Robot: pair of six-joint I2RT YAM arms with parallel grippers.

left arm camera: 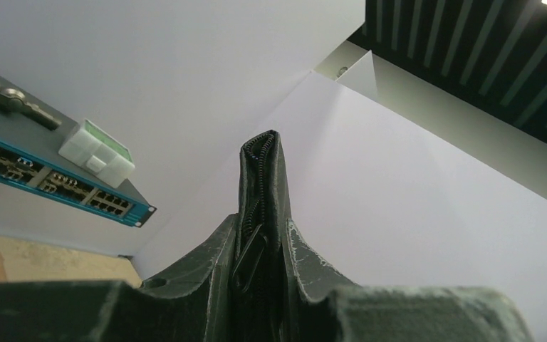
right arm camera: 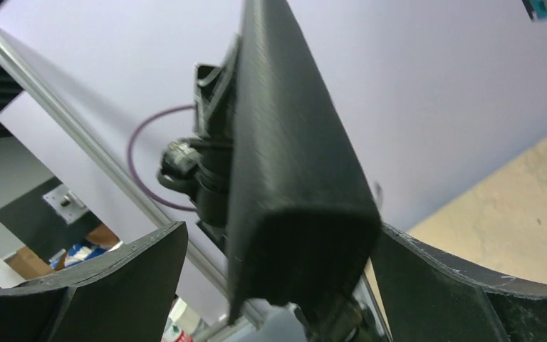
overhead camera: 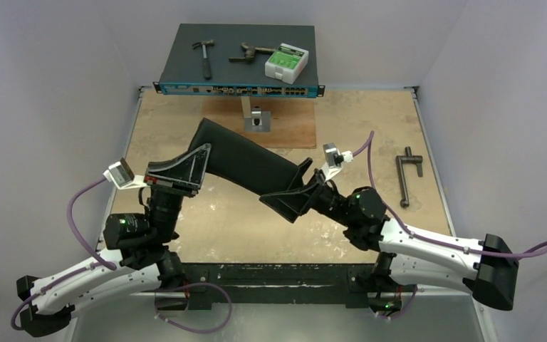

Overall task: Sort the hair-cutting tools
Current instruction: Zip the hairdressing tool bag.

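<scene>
Tan tabletop (overhead camera: 242, 235) showed no hair tools; your left gripper (overhead camera: 185, 172) pinched a long black zippered pouch (overhead camera: 246, 162); right gripper (overhead camera: 295, 203) jaws stood spread round it; probably packed.

Pale lilac walls (overhead camera: 57, 57) enclose worn tan tabletop (overhead camera: 221, 228); dark slatted ceiling (left arm camera: 470, 43) overhead.

Showed black on the zip pouch (overhead camera: 246, 160), slate grey with a teal front on the switch (overhead camera: 185, 53) behind it, white and green on the box (overhead camera: 285, 63) there, grey on the T-bar (overhead camera: 402, 182) right of it, mottled tan on the table (overhead camera: 206, 228) beneath.
</scene>
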